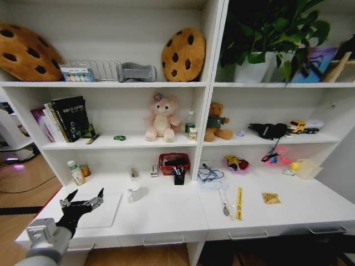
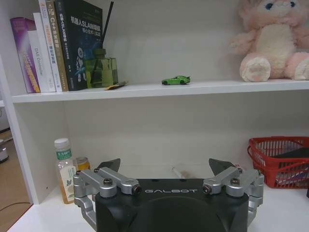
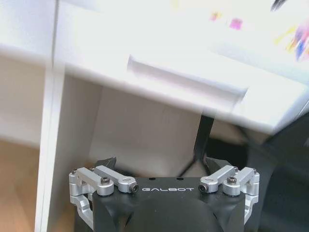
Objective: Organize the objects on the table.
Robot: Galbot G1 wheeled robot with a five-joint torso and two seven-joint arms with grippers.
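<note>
Left gripper [image 1: 82,200] over the flat white board [image 1: 102,209] on the surface [image 1: 166,213], fingers apart; right gripper [image 3: 163,164] below the surface, fingers apart; both marked GALBOT

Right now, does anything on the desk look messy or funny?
Yes. On the table, loose things lie scattered right of the middle: a yellow strip, a small gold packet and a tangle of cable on papers. Nothing looks spilled or broken.
</note>
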